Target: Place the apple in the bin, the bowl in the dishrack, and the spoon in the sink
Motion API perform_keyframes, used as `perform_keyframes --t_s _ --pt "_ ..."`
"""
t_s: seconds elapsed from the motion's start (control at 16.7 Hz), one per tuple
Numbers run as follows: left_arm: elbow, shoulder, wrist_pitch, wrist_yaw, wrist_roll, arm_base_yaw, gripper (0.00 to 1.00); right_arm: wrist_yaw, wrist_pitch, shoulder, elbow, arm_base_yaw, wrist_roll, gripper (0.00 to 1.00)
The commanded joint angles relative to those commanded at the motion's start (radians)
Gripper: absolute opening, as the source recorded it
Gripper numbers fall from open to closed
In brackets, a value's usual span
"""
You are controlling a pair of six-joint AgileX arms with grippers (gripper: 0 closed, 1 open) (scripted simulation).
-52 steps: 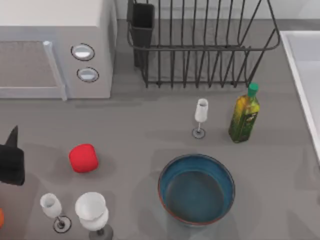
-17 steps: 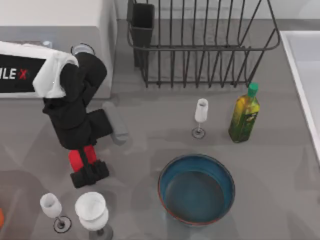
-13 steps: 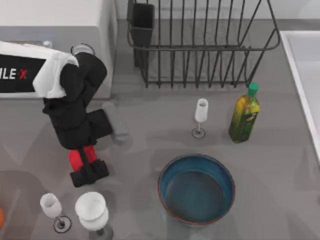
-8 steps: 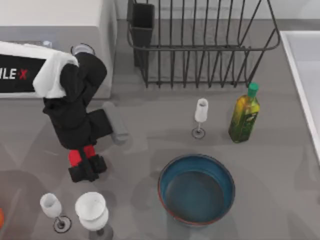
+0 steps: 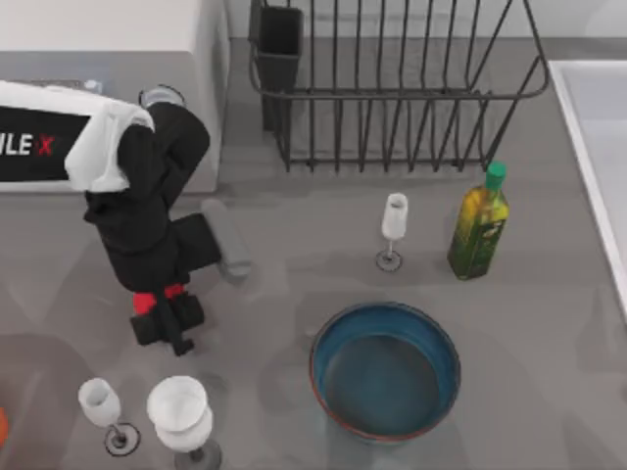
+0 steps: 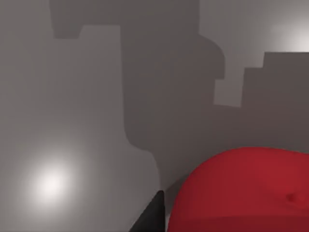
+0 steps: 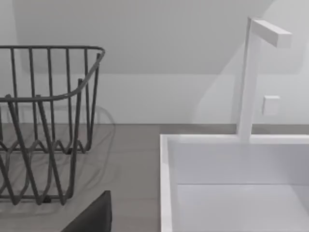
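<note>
Our left gripper (image 5: 168, 323) pinches the apple (image 5: 147, 301) at left; bowl (image 5: 385, 371) not racked, nothing placed yet; right fingers unclear.

Left arm (image 5: 137, 186) — black links, white shell, lettering.

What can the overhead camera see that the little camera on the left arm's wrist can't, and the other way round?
Top view: the left gripper over the apple, plus the bowl, dishrack, bottle and sink rim. Left wrist view: the apple's skin up close, with blocky shadows beyond it. Both: the red apple and the grey table.
</note>
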Motion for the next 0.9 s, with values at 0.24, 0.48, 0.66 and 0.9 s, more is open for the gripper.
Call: perform_keyframes --t_s 0.24,0.48,0.66,0.9 --pt "0.0 0.0 0.0 0.0 0.0 0.0 0.0 0.0 0.0 0.0 0.0 0.0 0.0 1.0" --pt "0.012 -0.019 -0.006 -0.01 0.003 0.003 0.0 0.0 0.0 0.0 0.0 0.0 0.0 1.0" --pt "0.069 -0.041 -0.073 -0.01 0.005 0.001 0.0 0.0 0.0 0.0 0.0 0.0 0.0 1.0" --pt "0.164 -0.09 -0.251 -0.01 0.004 0.0 0.0 0.0 0.0 0.0 0.0 0.0 0.0 1.0"
